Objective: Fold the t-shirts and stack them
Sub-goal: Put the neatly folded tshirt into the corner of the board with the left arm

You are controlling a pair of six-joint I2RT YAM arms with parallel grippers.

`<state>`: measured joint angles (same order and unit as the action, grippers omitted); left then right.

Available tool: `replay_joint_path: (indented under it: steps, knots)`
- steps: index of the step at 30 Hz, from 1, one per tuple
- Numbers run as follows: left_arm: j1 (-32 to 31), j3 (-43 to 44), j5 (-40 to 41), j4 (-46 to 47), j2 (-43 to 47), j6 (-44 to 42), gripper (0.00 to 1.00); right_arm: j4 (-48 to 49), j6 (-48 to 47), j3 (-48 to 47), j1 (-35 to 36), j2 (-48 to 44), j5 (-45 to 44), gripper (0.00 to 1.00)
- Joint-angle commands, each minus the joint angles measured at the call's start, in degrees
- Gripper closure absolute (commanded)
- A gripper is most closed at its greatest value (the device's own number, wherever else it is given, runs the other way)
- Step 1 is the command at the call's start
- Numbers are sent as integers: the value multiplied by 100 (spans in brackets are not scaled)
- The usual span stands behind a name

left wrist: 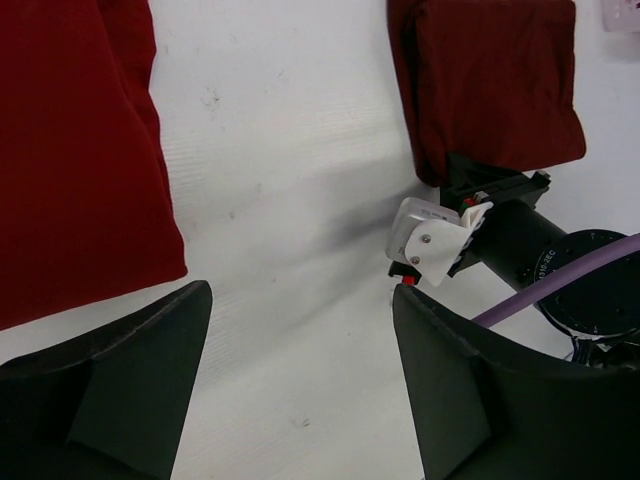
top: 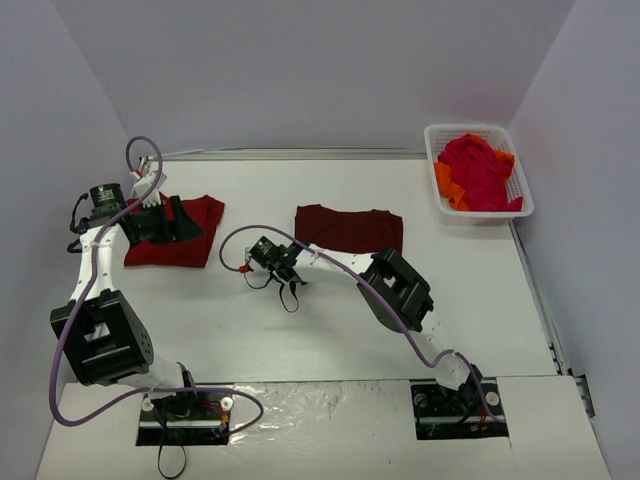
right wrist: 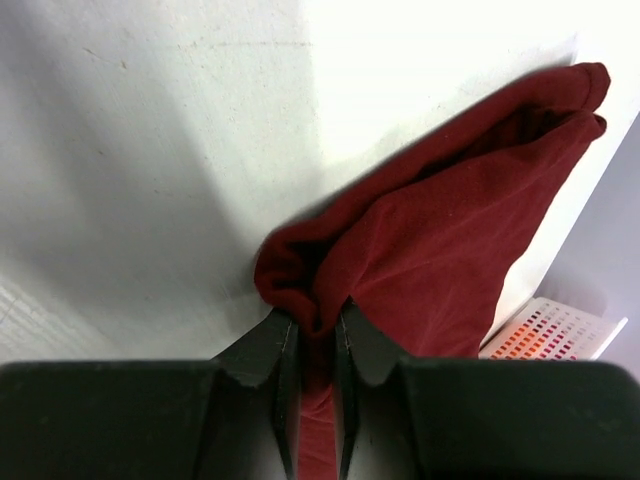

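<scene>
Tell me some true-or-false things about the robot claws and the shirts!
1. The right claw is pinching the maroon shirt. True.
2. The left claw is holding the red shirt. False: it is open with nothing between its fingers, and the red shirt lies beside it.
3. The basket has a crimson shirt in it. True.
4. The basket sits on the left. False: it is in the far right corner.
</scene>
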<state>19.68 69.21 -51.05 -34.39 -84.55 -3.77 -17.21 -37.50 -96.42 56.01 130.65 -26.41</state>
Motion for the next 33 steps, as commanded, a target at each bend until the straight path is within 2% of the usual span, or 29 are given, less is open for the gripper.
replay_joint_path:
  steps: [1,4,11,15,22,30,31,33]
  knots:
    - [1,-13,-511,274,-26,611,27,-318,85,9,-11,-593,57,100]
    - [-35,-39,-1002,607,-280,1244,26,-353,93,36,-2,-795,75,100]
    - [-289,49,-1496,1276,-852,2449,24,-362,278,-70,50,-989,277,100]
    - [-456,-197,-1558,2652,-1299,3906,24,-362,260,-70,112,-910,233,100]
    - [-1264,-75,-1426,3184,-1994,4420,23,-362,287,27,121,-1032,251,100]
    - [-1739,163,-1241,4177,-2811,5351,21,-362,278,-175,68,-1059,136,100]
    - [-1801,137,-1206,4238,-2864,5404,19,-362,295,-184,51,-1042,137,100]
    - [-1907,102,-1145,4318,-2970,5457,8,-362,322,-193,42,-1041,189,100]
